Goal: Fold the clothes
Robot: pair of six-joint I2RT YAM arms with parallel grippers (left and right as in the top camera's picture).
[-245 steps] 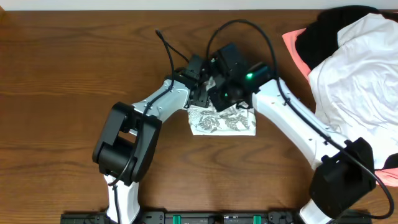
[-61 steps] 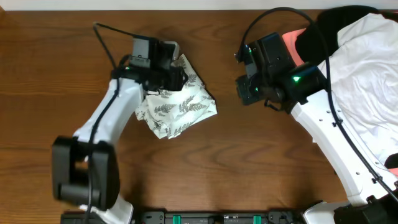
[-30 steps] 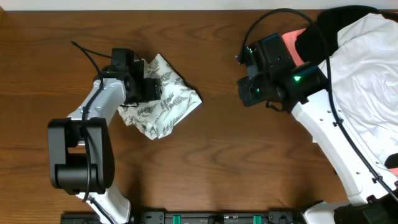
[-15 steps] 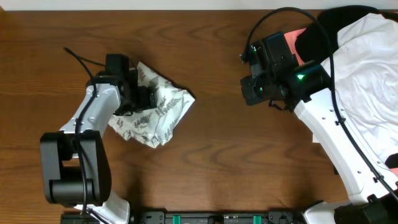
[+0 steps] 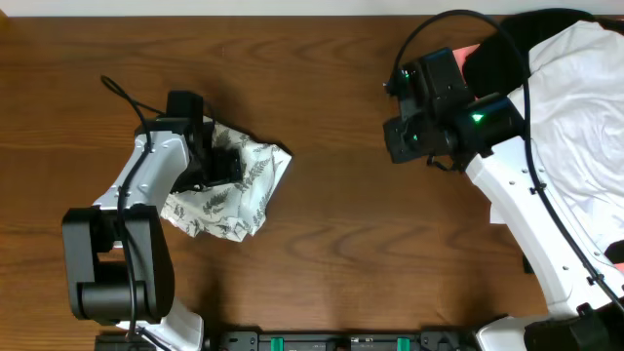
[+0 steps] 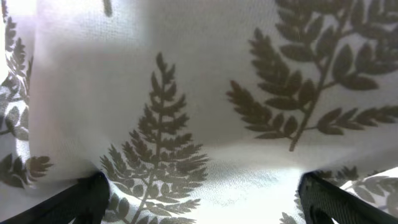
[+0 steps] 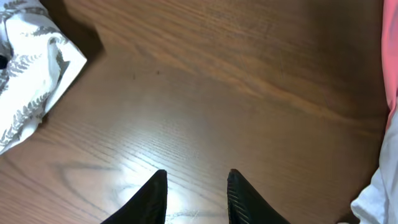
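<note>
1. Broadly, we see a dark brown, wood-grained tabletop, bare over most of its middle. A thin pale strip runs along its far edge in the overhead view.
2. A heap of laundry lies at the far right corner. A plain white garment is on top, a black garment is behind it, and a coral-pink garment peeks out at the heap's left edge.
3. The clothes, white fabric printed with grey-green fern leaves, lie in a loose, rumpled bundle on the left half of the tabletop. They are well apart from the heap.
4. The left arm rises from the near edge and reaches away from its base. It bends to the right so that the wrist comes over the far left part of the bundle.
5. The left end effector sits right against the cloth, and fern print fills the left wrist view. Its dark fingers show only at the two bottom corners, spread wide. Fabric lies across the space between them and is not clamped.
6. The right arm runs diagonally from the near right corner toward the far side. Its wrist is just beside the heap's left edge, with a green light glowing on it.
7. The right end effector hovers over bare wood. Its two fingertips stand a little apart with only tabletop between them, so it holds nothing. In the right wrist view, a corner of the printed cloth shows at the upper left.
</note>
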